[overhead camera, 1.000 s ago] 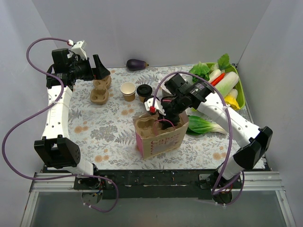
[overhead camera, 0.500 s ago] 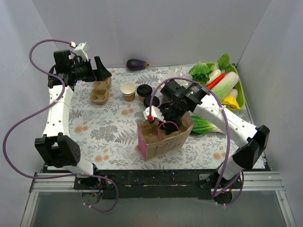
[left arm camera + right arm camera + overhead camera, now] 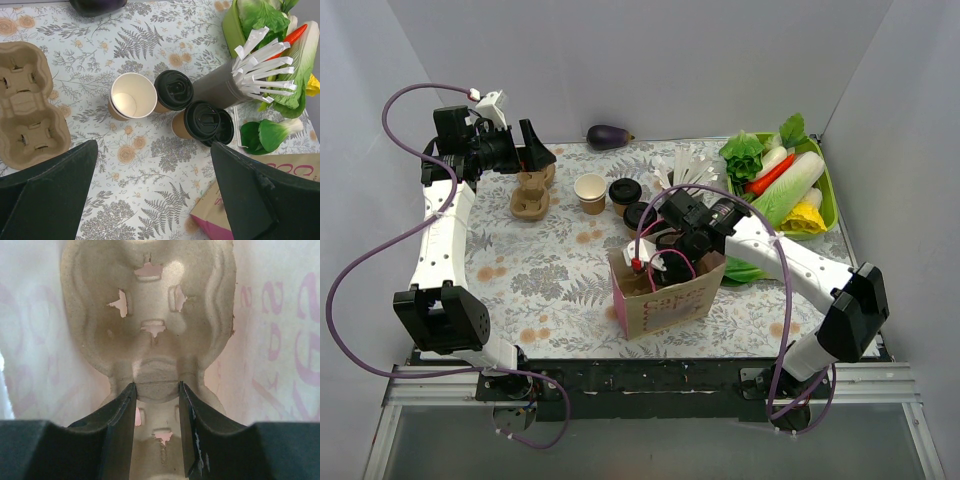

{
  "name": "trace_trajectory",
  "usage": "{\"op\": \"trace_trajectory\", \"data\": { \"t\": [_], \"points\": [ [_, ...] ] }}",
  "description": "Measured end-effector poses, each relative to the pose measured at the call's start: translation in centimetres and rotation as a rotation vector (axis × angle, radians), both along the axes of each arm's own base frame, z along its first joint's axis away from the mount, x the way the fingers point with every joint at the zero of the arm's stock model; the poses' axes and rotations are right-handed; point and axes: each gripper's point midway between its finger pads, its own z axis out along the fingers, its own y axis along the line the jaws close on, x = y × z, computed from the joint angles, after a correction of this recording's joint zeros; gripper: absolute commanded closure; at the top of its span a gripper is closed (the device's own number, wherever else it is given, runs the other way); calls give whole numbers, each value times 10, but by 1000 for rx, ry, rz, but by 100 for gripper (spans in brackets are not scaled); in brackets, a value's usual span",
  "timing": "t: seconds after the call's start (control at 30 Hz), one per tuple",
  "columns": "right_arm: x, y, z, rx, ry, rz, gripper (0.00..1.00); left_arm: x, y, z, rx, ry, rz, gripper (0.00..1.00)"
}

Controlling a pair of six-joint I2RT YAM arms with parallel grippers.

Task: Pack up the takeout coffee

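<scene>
Two kraft-brown takeout coffees with black lids (image 3: 624, 192) (image 3: 640, 213) stand mid-table beside an open, lidless paper cup (image 3: 590, 192). In the left wrist view they are the lidded cups (image 3: 172, 90) (image 3: 202, 120) and the open cup (image 3: 132, 95). My right gripper (image 3: 655, 262) is down inside the paper bag (image 3: 670, 300). It is shut on the middle ridge of a tan pulp cup carrier (image 3: 150, 315), fingers (image 3: 117, 415) either side. My left gripper (image 3: 535, 148) is open and empty, high above the table's far left (image 3: 153, 145).
More pulp carriers (image 3: 530, 192) (image 3: 27, 105) lie under my left gripper. A dark grey cup of white sticks (image 3: 672, 183) (image 3: 215, 87) stands right of the cups. An eggplant (image 3: 608, 137) lies at the back. A green tray of vegetables (image 3: 825, 185) and a bok choy (image 3: 750, 268) are at the right.
My right gripper has gone down into the bag with the carrier, which now sits deep inside. The grey cup of sticks has come into view. The left arm has barely moved.
</scene>
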Motion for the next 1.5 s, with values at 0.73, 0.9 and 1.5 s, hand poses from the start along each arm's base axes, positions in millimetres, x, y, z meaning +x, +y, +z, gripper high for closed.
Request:
{"op": "trace_trajectory", "data": {
  "t": [0.73,0.9,1.5],
  "points": [
    [-2,-2,-54,-15,-2,77,99,0,-2,-6,-7,28,-16,2],
    [1,-1,-64,-12,-29,97,99,0,-1,-3,-6,25,-15,2],
    [-3,-14,-101,-53,-58,137,89,4,-2,-7,-16,39,-23,2]
  ]
}}
